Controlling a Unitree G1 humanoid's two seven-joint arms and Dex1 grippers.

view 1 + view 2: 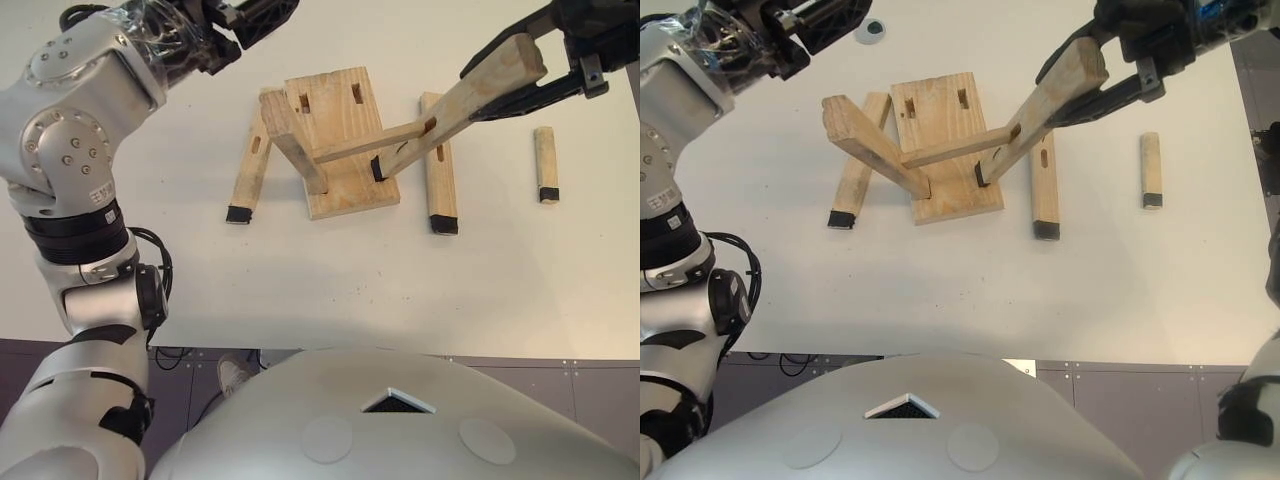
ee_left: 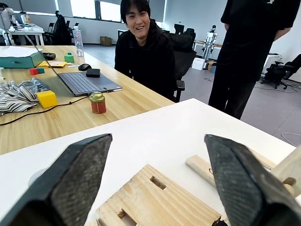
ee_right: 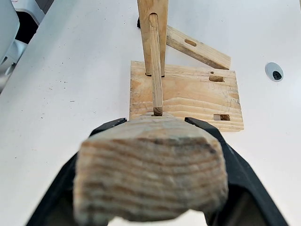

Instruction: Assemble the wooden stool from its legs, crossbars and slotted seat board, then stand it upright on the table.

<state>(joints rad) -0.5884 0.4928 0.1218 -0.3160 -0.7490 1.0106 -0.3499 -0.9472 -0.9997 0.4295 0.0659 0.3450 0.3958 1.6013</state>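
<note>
The right gripper (image 1: 495,82) clamps a tilted pale wooden leg (image 1: 450,108), joined by a thin crossbar (image 1: 365,146) to a second leg (image 1: 293,138) over the flat slotted seat board (image 1: 335,92). The left gripper (image 2: 157,141) hangs wide open.

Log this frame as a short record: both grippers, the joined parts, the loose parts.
right gripper: shut on held leg
held leg: tilted, joined by crossbar to second leg
seat board: flat on table, slots up, both joined legs' lower ends over it
left gripper: open, empty, raised near board's far left
loose legs: flat, one each side of board
short piece: flat, farther right
</note>
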